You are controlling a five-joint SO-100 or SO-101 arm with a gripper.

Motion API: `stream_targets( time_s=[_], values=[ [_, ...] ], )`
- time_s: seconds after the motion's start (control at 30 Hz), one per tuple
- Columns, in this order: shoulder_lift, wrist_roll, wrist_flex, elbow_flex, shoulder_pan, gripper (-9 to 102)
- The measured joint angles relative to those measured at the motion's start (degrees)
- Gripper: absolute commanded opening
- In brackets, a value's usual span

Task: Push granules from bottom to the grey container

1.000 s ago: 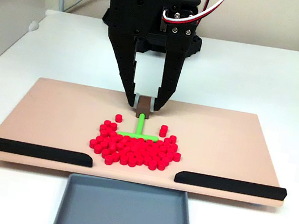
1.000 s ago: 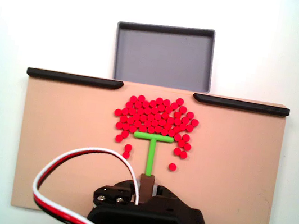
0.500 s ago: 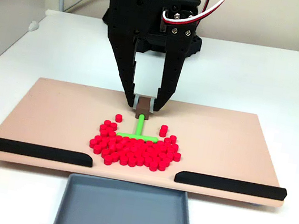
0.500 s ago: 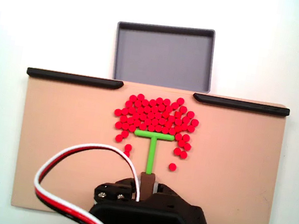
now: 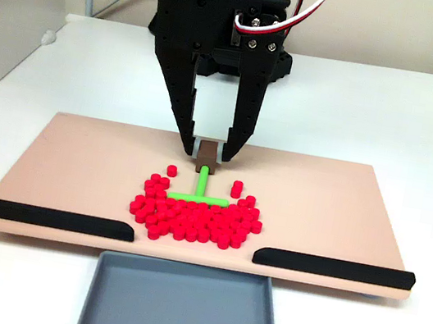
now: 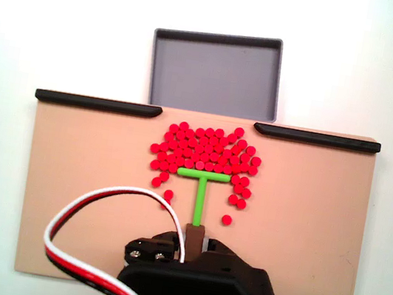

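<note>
With our pincer [image 5: 208,154] clamped on the green T-stick [image 5: 199,190], we see the granules [image 5: 195,217] mid-frame, none yet in the grey container [image 5: 179,310].

words: none to read | numbers: none | brands or signs: none | checked: both fixed views
</note>
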Motion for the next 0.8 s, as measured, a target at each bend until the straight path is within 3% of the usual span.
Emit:
stream_targets(
  time_s=[0.4, 0.8],
  values=[
    [0.00, 0.00, 0.00, -0.70, 0.00, 0],
    [5.19, 0.00, 7.82, -1.58, -0.09, 0]
  ],
)
